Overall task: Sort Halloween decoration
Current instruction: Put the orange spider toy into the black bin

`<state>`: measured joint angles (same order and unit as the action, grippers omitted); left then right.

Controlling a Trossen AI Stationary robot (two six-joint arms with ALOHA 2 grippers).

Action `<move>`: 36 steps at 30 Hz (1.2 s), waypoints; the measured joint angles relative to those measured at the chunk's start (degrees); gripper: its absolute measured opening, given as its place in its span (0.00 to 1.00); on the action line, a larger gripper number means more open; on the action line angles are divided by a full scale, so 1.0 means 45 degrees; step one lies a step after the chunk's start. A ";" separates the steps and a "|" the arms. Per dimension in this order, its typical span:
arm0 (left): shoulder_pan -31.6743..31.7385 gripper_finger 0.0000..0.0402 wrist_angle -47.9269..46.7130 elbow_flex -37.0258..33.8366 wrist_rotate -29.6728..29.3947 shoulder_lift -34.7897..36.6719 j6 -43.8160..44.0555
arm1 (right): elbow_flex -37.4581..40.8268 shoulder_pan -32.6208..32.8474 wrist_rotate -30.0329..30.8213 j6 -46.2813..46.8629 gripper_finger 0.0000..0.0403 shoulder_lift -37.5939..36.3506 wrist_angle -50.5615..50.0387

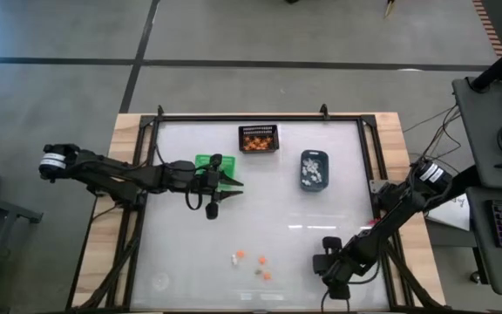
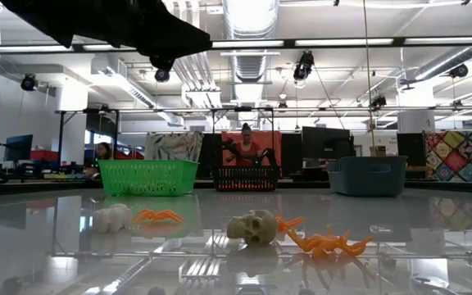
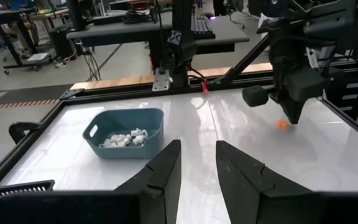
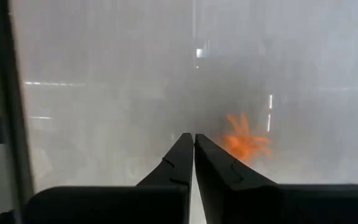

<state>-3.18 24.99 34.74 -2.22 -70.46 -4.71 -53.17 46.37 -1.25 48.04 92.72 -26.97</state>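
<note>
High view | right hand point(image 1: 331, 279) lower right, shut, empty | left hand point(image 1: 213, 208) part open, empty | trinkets point(image 1: 253, 261) light, stiff; pinch bodies

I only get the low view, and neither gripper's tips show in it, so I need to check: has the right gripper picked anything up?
Observer: No. The right gripper is shut on nothing; an orange spider lies just beside its tips.
Operator: And the left gripper?
Observer: The left gripper is open and empty, over by the green bin.
Operator: What is inside the blue-grey bin?
Observer: The blue-grey bin holds a small heap of white pieces.
</note>
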 joint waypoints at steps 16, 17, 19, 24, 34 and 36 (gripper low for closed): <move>-0.0034 0.21 0.1174 0.0000 0.0130 -0.1155 0.0043 | 0.0019 -0.1298 0.4859 -0.1120 0.02 -0.1226 -0.2324; -0.0040 0.21 0.1473 0.0000 0.0278 -0.1403 0.0149 | 0.0019 -0.1303 0.4833 -0.0902 0.02 -0.1401 -0.2334; -0.0044 0.21 0.2134 0.0000 0.0381 -0.1941 0.0290 | 0.0000 -0.1285 0.4563 -0.0240 0.02 -0.1774 -0.2503; -0.0087 0.21 0.3483 0.0109 0.0454 -0.3237 0.0311 | 0.0024 -0.0858 0.4141 0.0780 0.02 -0.2395 -0.2988; -0.0117 0.21 0.3479 0.1930 0.1059 -0.5404 0.0207 | 0.0558 0.0460 0.4579 0.2327 0.02 -0.2607 -0.3721; -0.0117 0.21 0.3486 0.2177 0.1066 -0.5642 0.0185 | 0.0899 0.0743 0.4559 0.2790 0.02 -0.2603 -0.3665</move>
<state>-3.70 40.68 44.54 2.58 -95.84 -3.88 -49.12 49.72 19.27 60.60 81.01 -43.47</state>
